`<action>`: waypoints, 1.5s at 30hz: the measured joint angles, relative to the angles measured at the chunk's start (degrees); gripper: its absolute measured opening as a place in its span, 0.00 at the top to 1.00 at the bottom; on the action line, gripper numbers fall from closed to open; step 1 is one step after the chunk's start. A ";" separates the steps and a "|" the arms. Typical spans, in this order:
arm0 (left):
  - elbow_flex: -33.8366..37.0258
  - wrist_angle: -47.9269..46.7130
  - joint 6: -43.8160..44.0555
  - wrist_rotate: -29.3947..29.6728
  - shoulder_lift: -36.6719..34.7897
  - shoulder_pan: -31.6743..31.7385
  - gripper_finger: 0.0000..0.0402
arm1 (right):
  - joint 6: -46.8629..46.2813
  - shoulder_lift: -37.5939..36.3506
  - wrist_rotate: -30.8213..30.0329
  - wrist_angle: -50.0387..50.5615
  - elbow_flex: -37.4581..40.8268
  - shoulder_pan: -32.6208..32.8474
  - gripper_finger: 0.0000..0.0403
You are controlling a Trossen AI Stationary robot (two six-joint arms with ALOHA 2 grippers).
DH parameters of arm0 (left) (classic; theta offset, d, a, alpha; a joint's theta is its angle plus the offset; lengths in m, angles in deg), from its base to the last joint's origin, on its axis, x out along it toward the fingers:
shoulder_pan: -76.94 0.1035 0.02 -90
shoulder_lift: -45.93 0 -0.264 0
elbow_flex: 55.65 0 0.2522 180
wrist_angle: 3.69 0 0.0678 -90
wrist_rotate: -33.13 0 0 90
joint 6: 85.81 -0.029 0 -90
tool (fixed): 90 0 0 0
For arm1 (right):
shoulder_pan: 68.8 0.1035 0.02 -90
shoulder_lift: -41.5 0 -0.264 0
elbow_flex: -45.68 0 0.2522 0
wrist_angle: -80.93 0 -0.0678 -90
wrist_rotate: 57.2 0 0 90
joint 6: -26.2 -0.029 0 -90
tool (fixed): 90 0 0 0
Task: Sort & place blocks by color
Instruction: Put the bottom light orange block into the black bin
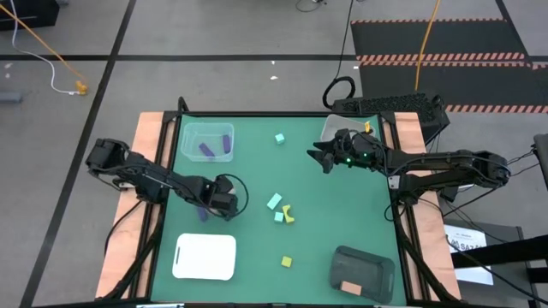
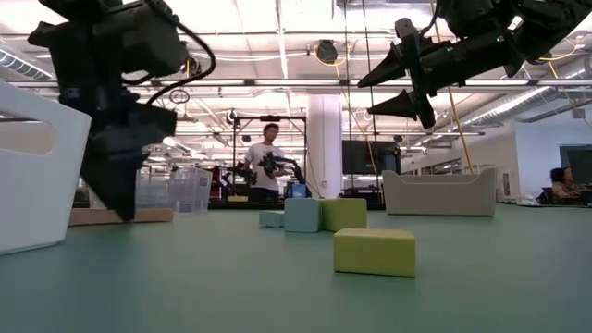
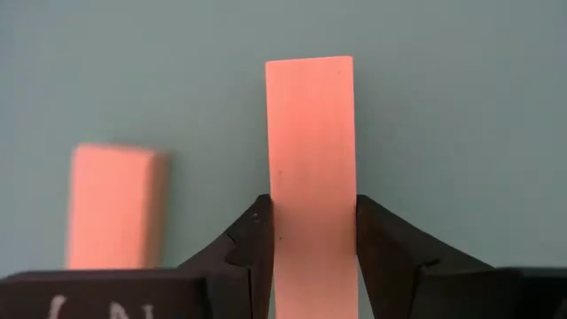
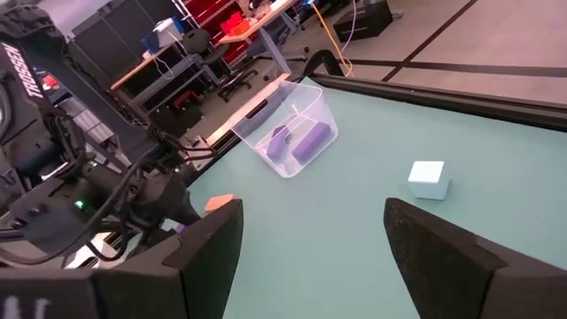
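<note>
the left gripper is lowered onto the green surface near its left edge, and its jaws are closed on a long salmon pink bar. a second pink block is seen just beside it. two purple blocks lie in the clear tub at the back left. mint blocks and yellow blocks are scattered near the middle, well apart from a mint cube farther back. the right gripper is held above the surface at the back right, its jaws wide apart with nothing between them.
</note>
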 joint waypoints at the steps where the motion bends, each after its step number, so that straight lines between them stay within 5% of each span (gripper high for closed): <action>1: -0.35 0.78 -1.35 -0.02 -0.30 0.17 0.69 | 0.00 0.00 0.00 0.00 0.00 0.02 0.35; 10: -5.68 11.83 -15.59 0.89 -4.35 4.12 0.69 | 0.00 -0.02 0.00 0.00 -0.02 0.00 0.35; 24: -12.10 55.72 -48.77 2.30 -5.25 8.80 0.69 | 0.01 -0.02 0.00 0.27 -0.02 0.00 0.35; 45: -11.96 61.47 -50.31 6.73 -5.14 9.00 0.69 | -6.24 0.00 -0.02 -8.77 -0.02 -0.11 0.35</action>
